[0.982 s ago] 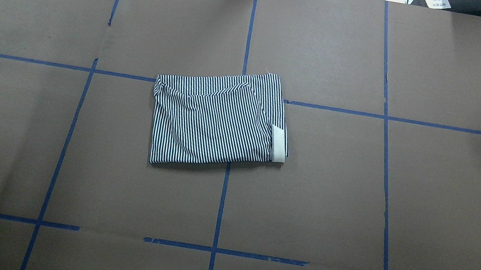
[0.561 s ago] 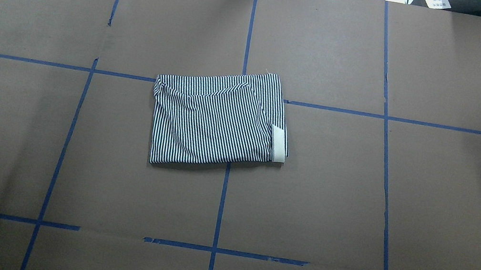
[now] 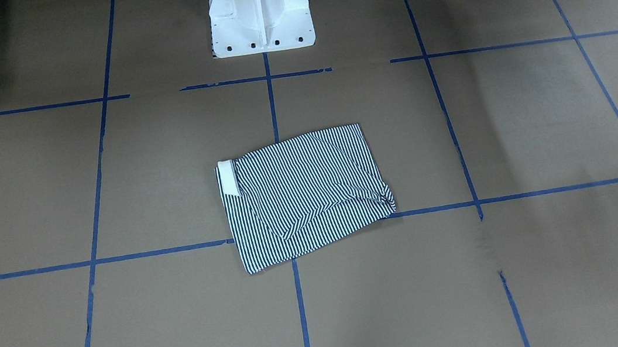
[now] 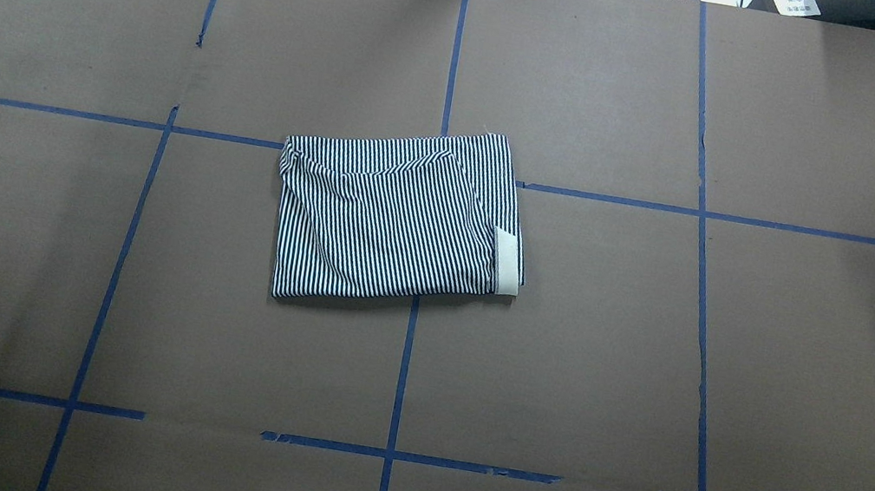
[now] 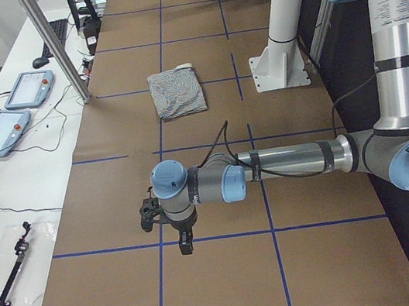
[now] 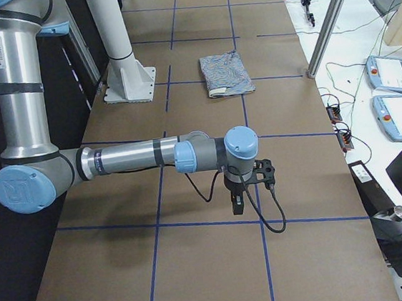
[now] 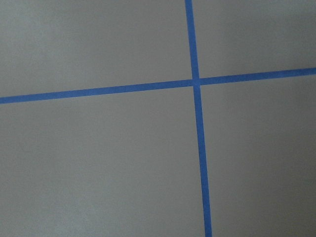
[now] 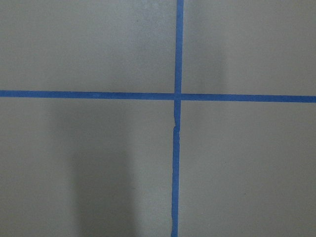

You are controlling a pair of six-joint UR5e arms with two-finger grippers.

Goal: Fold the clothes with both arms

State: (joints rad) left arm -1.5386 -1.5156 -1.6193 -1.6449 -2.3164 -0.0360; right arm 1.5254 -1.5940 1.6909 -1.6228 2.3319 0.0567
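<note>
Left gripper (image 5: 186, 247) hangs pointing straight down over the brown table cover (image 4: 813, 367), high above a blue tape line (image 5: 226, 236), at the end of the left arm (image 5: 292, 162), which reaches out level over the table. I get it only from the table's end, and from there I cannot tell how far its jaws stand apart, but they do not touch the cover. My left wrist camera gives me only the cover and a tape crossing (image 7: 195, 81).

Right gripper (image 6: 236, 208) hangs the same way, pointing down high above another tape line (image 6: 194, 224), on the right arm (image 6: 130, 158) stretched out level. Again I see it only from the side, so I cannot tell its opening. Its wrist camera also shows only a tape crossing (image 8: 178, 96).

Neither gripper has hold of the polo shirt (image 4: 398, 217). It lies folded into a rough rectangle, slightly skewed, in the middle of the table across the centre tape line, in front of the white pedestal (image 3: 259, 8). Its cream collar (image 4: 507, 263) peeks out at the folded edge on the robot's right. In both side views the shirt (image 5: 177, 93) lies well apart from each gripper, farther along the table.
</note>
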